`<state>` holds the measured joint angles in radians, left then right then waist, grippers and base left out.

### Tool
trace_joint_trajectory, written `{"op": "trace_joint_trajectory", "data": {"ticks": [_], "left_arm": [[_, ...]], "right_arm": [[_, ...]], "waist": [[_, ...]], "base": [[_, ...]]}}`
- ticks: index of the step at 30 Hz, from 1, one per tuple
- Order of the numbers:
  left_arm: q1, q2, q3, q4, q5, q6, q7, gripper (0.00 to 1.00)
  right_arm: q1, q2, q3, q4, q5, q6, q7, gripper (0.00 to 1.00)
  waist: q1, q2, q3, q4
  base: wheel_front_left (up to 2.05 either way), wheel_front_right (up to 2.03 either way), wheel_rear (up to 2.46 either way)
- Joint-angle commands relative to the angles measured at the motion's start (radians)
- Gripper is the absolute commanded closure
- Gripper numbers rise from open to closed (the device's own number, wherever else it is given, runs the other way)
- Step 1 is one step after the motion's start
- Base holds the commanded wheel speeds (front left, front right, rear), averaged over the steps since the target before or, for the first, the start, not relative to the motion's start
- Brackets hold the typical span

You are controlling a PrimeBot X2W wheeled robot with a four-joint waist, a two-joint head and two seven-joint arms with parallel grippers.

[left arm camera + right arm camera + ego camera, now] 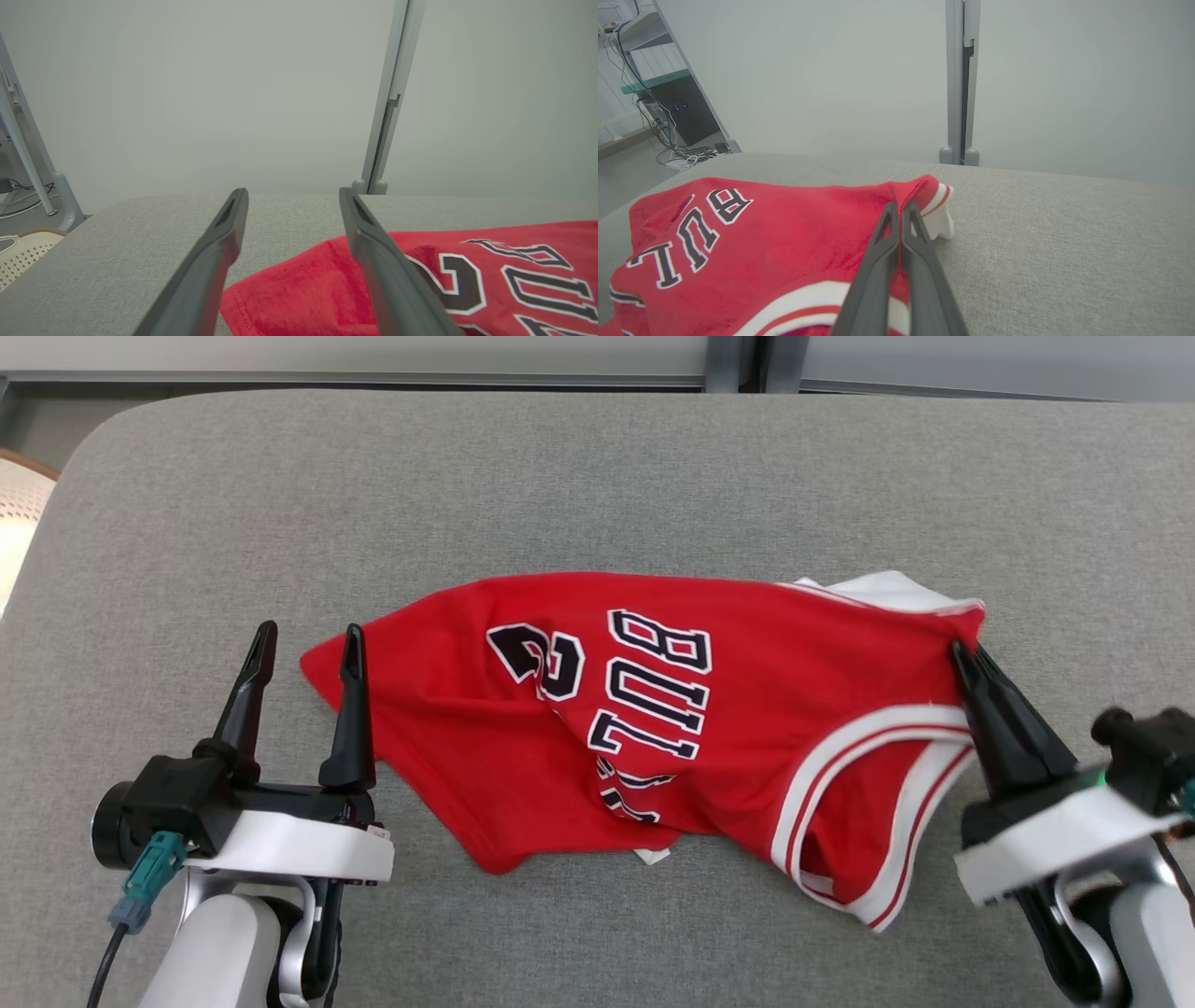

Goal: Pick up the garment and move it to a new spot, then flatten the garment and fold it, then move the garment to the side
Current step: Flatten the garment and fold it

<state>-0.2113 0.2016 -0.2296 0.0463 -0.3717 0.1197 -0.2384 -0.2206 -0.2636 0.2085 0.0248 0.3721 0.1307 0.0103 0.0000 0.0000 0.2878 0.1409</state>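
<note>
Our right gripper is clamped on the jersey, crumpled at the middle of the table, left gripper gaping empty, so with a one-sided lift we risk that thin pinch slipping.

I'm getting bright, even, diffuse light in all three views, with only a thin soft shadow on the grey surface along the near edge of the red garment. My head view is sharp on the garment's lettering; in the left wrist view the fingers of my left gripper go soft nearest the lens, the wall beyond the garment is a hazy flat grey, and the post behind it leans from wide-angle bend
</note>
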Motion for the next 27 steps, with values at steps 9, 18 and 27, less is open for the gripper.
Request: {"op": "trace_joint_trajectory", "data": {"ticks": [9,18,27], "left_arm": [[-0.007,0.014,0.0,0.008,-0.014,-0.001,0.006,0.0],[0.02,0.02,-0.002,0.018,-0.022,0.012,0.017,0.0],[0.076,0.032,0.002,0.029,-0.032,0.031,0.039,0.0]], "right_arm": [[0.274,0.05,-0.062,-0.025,-0.005,0.0,0.146,1.0],[0.346,0.116,-0.087,0.134,0.031,-0.002,0.13,0.71],[0.287,0.112,-0.159,-0.007,-0.011,0.0,-0.007,0.0]], "waist": [[0.0,0.0,-0.006,-0.021],[0.0,0.0,-0.032,-0.03],[0.0,0.0,-0.087,-0.047]], "base": [[0.0,0.0,0.0],[0.0,0.0,0.0],[0.0,0.0,0.0]]}}
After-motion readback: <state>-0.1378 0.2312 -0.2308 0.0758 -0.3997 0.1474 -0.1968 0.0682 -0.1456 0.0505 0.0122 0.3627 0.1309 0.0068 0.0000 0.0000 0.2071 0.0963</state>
